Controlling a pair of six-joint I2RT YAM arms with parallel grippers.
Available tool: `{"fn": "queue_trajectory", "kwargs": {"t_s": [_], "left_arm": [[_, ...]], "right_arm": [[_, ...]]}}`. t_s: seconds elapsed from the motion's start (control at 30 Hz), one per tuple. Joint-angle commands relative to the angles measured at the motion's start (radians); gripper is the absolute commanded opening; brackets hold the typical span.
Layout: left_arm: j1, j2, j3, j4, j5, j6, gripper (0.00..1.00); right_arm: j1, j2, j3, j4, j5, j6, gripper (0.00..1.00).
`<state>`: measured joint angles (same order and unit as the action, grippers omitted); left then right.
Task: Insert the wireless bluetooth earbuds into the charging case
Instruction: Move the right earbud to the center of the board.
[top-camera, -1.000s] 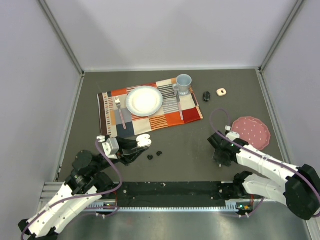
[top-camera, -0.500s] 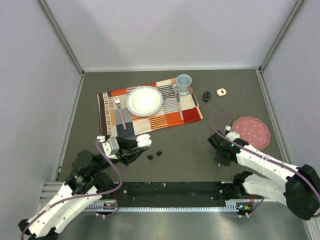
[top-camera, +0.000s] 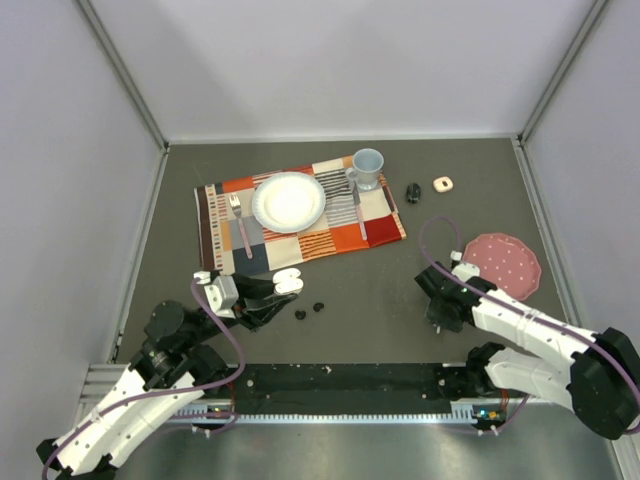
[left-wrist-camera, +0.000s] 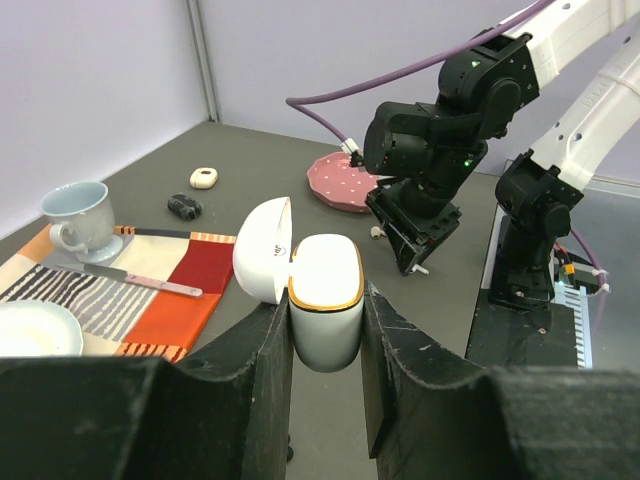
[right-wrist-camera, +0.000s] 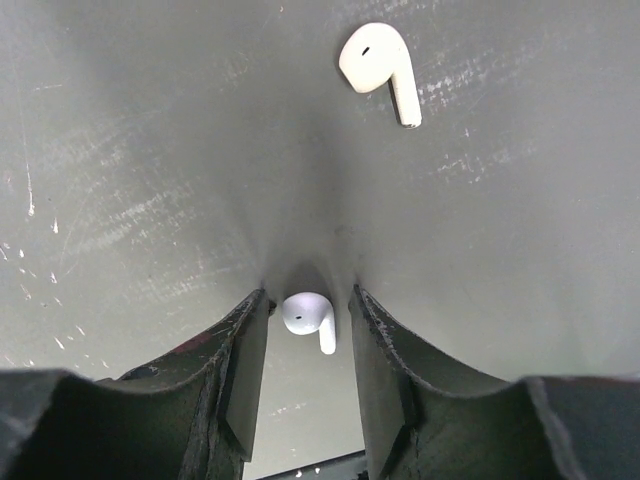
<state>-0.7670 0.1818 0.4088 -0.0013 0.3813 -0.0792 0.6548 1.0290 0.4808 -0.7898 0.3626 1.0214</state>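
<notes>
Our right tool (right-wrist-camera: 308, 296) is down at the desk (right-wrist-camera: 150, 150), its fingers (right-wrist-camera: 245, 340) narrowly spread and straddling a white earbud (right-wrist-camera: 305, 312). The bud lies flat between them, nearer the left-hand pad in the wrist view. We see a thin gap on the other side, so we judge it not yet pinched.

To do this step well, we would centre the bud between the pads first. Then we close slowly across the rounded head, not the stem, so it does not squirt out or roll. We keep the tips just off the desk to avoid scraping. The bud is smooth and small, so a light squeeze and a straight lift should serve.

A second white earbud (right-wrist-camera: 378, 60) lies on the desk beyond the tips, well clear of this grasp.

Across the desk, our left tool (left-wrist-camera: 326, 298) is pressed against the sides of the charging case (left-wrist-camera: 326, 270). It holds the case upright above the desk with the lid (left-wrist-camera: 262, 250) swung open to one side. Its inside is turned away from that wrist view, so we cannot tell what it already contains.

In the overhead view, two black earbuds (top-camera: 300, 314) lie on the desk just beside the left tool.
</notes>
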Motion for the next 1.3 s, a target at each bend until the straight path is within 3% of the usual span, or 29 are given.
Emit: {"fn": "queue_trajectory", "kwargs": {"t_s": [0.0, 0.67, 0.97, 1.27], "left_arm": [[-0.002, 0.013, 0.025, 0.040, 0.010, -0.008, 0.00], [-0.002, 0.015, 0.027, 0.040, 0.008, -0.010, 0.00], [-0.002, 0.016, 0.027, 0.040, 0.008, -0.011, 0.00], [-0.002, 0.019, 0.027, 0.040, 0.010, -0.011, 0.00]], "right_arm": [[0.011, 0.020, 0.031, -0.003, 0.052, -0.014, 0.36], [0.011, -0.009, 0.031, 0.033, 0.041, 0.005, 0.18], [0.011, 0.022, 0.045, 0.126, 0.067, 0.046, 0.17], [0.008, 0.229, 0.122, 0.294, 0.137, 0.078, 0.20]]}}
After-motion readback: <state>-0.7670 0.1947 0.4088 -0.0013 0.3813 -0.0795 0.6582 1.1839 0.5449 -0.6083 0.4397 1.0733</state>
